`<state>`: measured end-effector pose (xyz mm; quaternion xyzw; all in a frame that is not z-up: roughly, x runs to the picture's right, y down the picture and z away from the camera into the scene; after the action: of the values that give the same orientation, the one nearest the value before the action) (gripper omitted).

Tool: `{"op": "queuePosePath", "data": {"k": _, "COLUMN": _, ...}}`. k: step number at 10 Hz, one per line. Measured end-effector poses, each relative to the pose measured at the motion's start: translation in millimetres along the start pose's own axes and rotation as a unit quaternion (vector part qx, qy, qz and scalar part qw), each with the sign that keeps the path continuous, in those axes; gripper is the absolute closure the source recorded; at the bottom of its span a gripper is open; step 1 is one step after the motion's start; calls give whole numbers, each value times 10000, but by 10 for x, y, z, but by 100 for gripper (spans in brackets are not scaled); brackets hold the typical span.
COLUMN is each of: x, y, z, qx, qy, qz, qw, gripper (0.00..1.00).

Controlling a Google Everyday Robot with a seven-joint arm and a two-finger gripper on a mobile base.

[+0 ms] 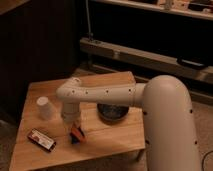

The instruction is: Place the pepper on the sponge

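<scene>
The orange pepper (77,132) shows just below my gripper (73,123), left of centre on the wooden table (115,142). It lies right over the dark-blue sponge (74,139), of which only a small dark part peeks out beneath it. I cannot tell whether the pepper rests on the sponge or is still held. The gripper points straight down from the white wrist, and the arm reaches in from the right.
A white cup (44,107) stands at the table's left side. A flat red-and-white box (41,140) lies near the front left corner. A dark bowl (113,113) sits behind the arm at the table's middle. A dark cabinet and a low shelf stand behind.
</scene>
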<state>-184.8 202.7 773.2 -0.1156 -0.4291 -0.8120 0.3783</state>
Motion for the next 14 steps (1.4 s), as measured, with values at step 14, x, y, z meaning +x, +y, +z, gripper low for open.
{"op": "queuePosePath", "data": {"k": 14, "x": 365, "y": 116, "z": -150, "qx": -215, "qy": 368, "qz": 604, "qw": 9973, "gripper": 93}}
